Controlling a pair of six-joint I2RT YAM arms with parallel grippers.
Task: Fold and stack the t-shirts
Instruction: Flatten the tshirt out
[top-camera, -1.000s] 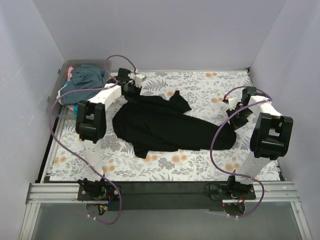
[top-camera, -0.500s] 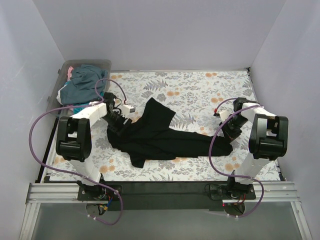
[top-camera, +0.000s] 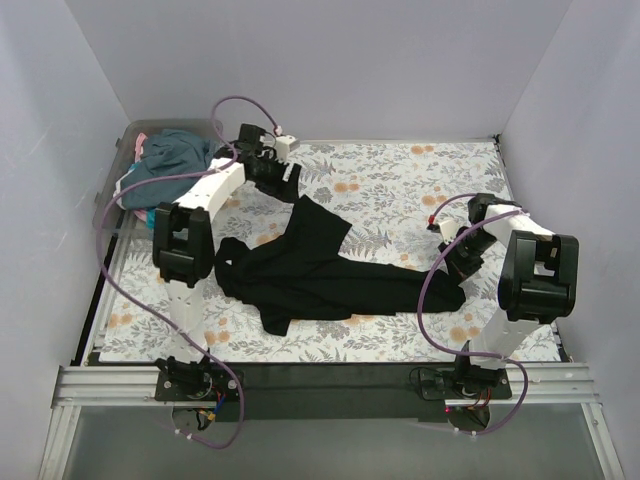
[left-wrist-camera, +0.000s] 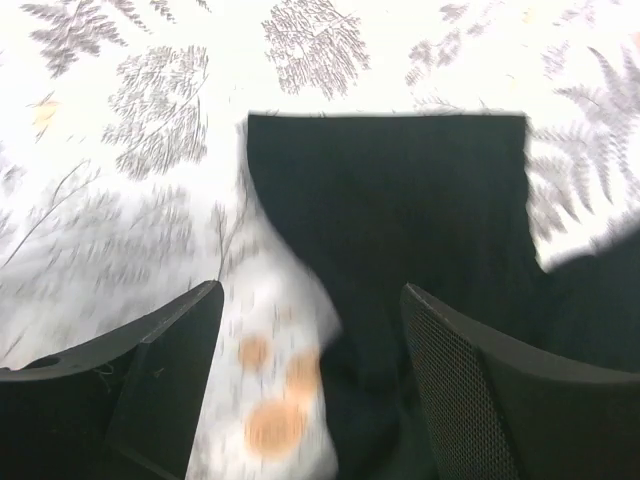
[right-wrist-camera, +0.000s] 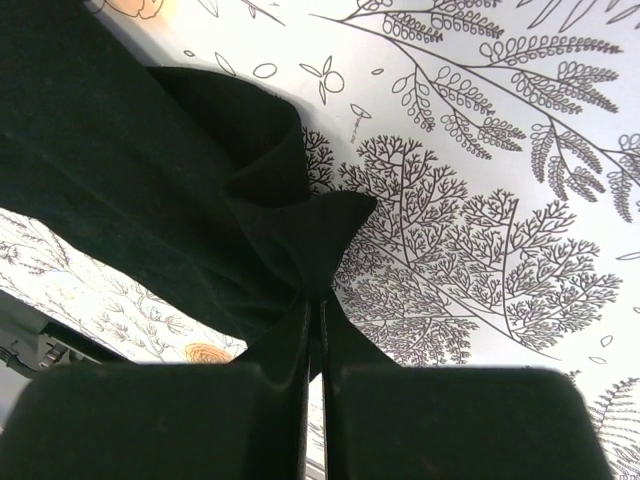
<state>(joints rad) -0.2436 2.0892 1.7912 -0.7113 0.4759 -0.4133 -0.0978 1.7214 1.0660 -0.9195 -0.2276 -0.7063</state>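
Observation:
A black t-shirt (top-camera: 330, 275) lies crumpled across the floral table cover, one flap reaching toward the back. My left gripper (top-camera: 282, 180) hovers open over the table just behind that flap. In the left wrist view its fingers (left-wrist-camera: 160, 370) stand wide apart, nothing held, with the black t-shirt (left-wrist-camera: 400, 200) below and ahead. My right gripper (top-camera: 452, 265) is shut on the shirt's right end. In the right wrist view the right gripper (right-wrist-camera: 315, 305) pinches a fold of the black t-shirt (right-wrist-camera: 120, 180). Slate-blue t-shirts (top-camera: 175, 155) with a bit of pink are heaped in the bin.
A clear plastic bin (top-camera: 115, 170) stands at the back left corner, partly off the table cover. Grey walls close in the back and both sides. A black rail (top-camera: 320, 378) runs along the near edge by the arm bases.
My left gripper dragged the shirt's left part toward the near side, then opened, let go and swung to the back left. The right gripper shifted slightly nearer, still shut on the cloth.

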